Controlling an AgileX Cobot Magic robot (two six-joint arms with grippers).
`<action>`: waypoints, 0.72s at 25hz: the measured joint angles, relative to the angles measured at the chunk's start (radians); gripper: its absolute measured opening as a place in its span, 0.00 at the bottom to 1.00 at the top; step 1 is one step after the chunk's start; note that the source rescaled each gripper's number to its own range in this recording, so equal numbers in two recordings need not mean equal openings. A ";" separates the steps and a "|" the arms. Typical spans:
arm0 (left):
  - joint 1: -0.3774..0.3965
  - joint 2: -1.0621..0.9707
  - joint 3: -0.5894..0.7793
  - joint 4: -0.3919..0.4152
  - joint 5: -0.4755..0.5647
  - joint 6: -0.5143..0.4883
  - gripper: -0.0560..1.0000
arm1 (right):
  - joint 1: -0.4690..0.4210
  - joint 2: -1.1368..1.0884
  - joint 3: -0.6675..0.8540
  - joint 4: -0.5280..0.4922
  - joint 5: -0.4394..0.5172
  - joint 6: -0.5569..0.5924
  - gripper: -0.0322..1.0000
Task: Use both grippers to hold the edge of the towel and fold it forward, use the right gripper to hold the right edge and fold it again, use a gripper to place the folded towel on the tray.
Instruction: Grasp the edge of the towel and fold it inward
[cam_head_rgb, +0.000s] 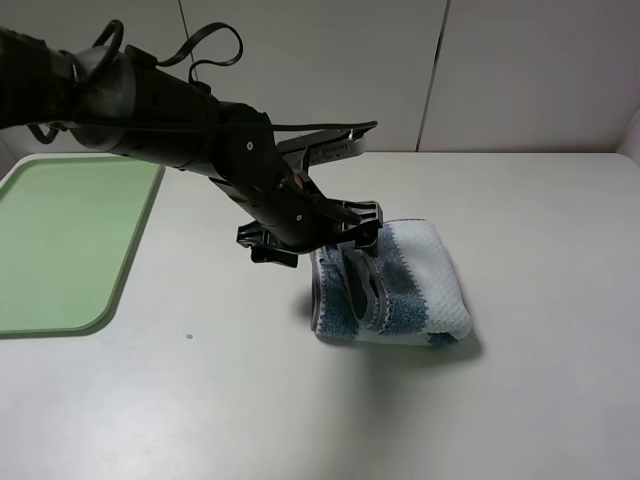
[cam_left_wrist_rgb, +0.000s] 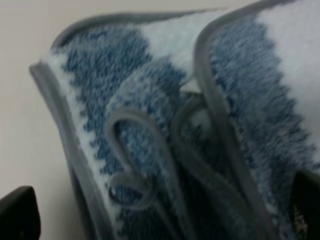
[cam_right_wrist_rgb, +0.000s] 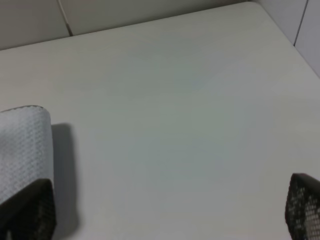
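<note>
Nearest the high camera: bare front stretch of the white table (cam_head_rgb: 300, 420), with one small green speck on it, left of centre.

Table runs back to pale wall panels.

Tray (cam_head_rgb: 60, 240): light green, flat on the table at far left, partly cut by the frame edge. Well apart from the towel.

Left arm (cam_head_rgb: 170, 120): black, reaching in from the upper left and down across the middle to the towel.

Towel (cam_head_rgb: 395, 285): folded into a thick bundle, right of centre on the table, striped blue-grey and white. Left wrist view shows its grey hem (cam_left_wrist_rgb: 215, 100) in several stacked loops facing the camera, small tag tucked among them.

Left gripper (cam_head_rgb: 352, 250): at the towel's left, open-layered side, jaws spread wide, one fingertip (cam_left_wrist_rgb: 17, 215) low beside the cloth, the other above its striped top. Not clamped on anything.

Right gripper (cam_right_wrist_rgb: 170, 220): jaws wide apart, above bare table, high up and away from the towel; holds nothing.
</note>
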 joint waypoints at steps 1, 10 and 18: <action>0.000 0.005 0.000 0.000 0.003 -0.004 1.00 | 0.000 0.000 0.000 0.000 0.000 0.000 1.00; -0.019 0.064 -0.002 -0.039 -0.005 -0.018 1.00 | 0.000 0.000 0.000 0.008 0.000 0.000 1.00; -0.031 0.119 -0.005 -0.069 -0.056 -0.019 1.00 | 0.000 0.000 0.000 0.020 0.000 0.000 1.00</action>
